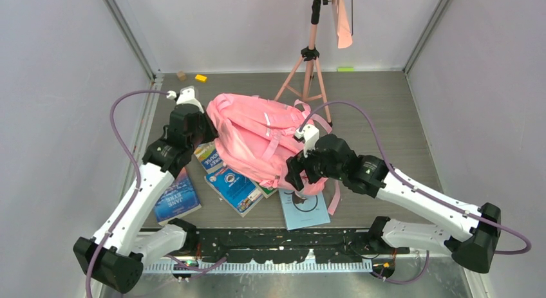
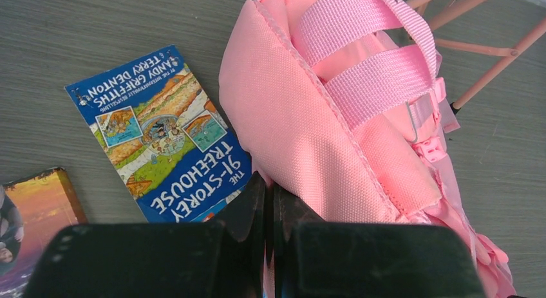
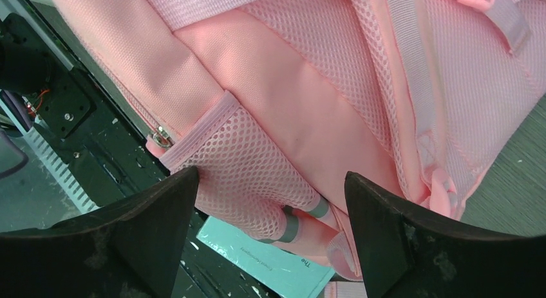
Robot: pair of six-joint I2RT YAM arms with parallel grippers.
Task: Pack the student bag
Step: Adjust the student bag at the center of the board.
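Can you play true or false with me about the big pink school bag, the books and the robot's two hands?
1. The big bright pink fabric backpack lies on the table. True.
2. The left tool is wide open. False: its fingers are shut together beside the bag.
3. The right tool is open in front of the bag's mesh side pocket. True.
4. The blue "91-Storey Treehouse" paperback book is inside the bag. False: it lies on the table next to the bag.
5. A pink tripod stand is behind the bag. True.
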